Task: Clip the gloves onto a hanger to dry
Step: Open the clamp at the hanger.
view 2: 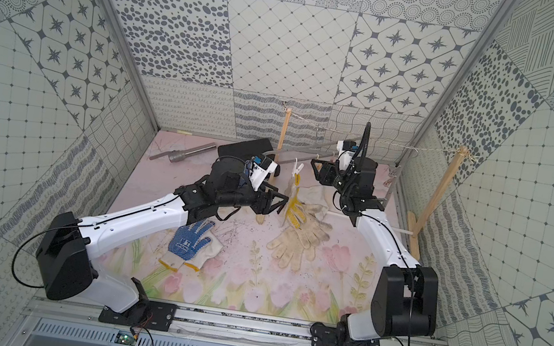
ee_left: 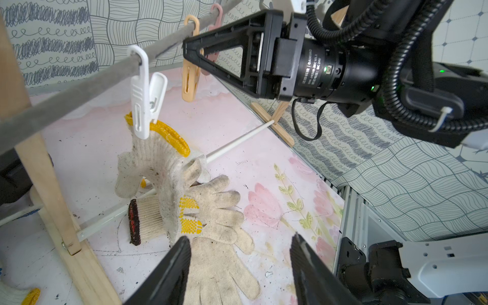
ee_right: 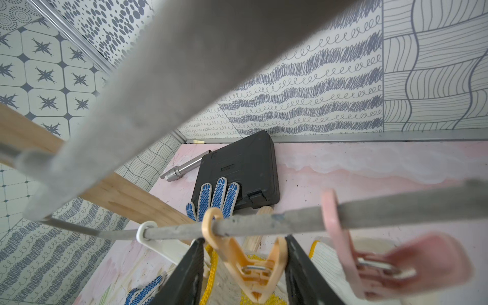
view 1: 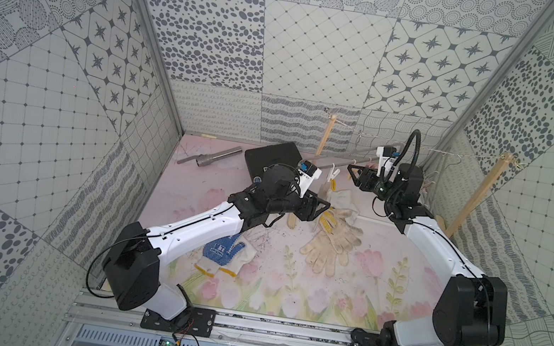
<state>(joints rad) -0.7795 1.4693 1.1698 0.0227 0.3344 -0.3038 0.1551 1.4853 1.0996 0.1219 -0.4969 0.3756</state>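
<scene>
The grey hanger (ee_left: 79,89) (ee_right: 264,227) hangs across the back right, and a white peg (ee_left: 141,105) (view 1: 333,175) on it clips a cream glove with yellow dots (ee_left: 158,169) (view 2: 294,206). My right gripper (ee_right: 244,243) (view 1: 351,174) (view 2: 313,166) grips the handles of an orange peg (ee_right: 248,266) (ee_left: 190,79), whose mouth is closed. My left gripper (ee_left: 240,236) (view 1: 326,209) (view 2: 282,204) is open and empty beside the hanging glove's lower end. Cream gloves (view 1: 327,252) (ee_left: 219,266) lie below. A blue-dotted glove (view 1: 219,251) (view 2: 191,239) lies under the left arm.
A pink peg (ee_right: 396,261) hangs next to the orange one. A second blue-dotted glove (ee_right: 219,195) rests on a black case (view 1: 269,161) (ee_right: 253,163) beside a metal tube (view 1: 218,157). Two wooden posts (view 1: 323,140) (view 1: 476,200) joined by string stand at the back right.
</scene>
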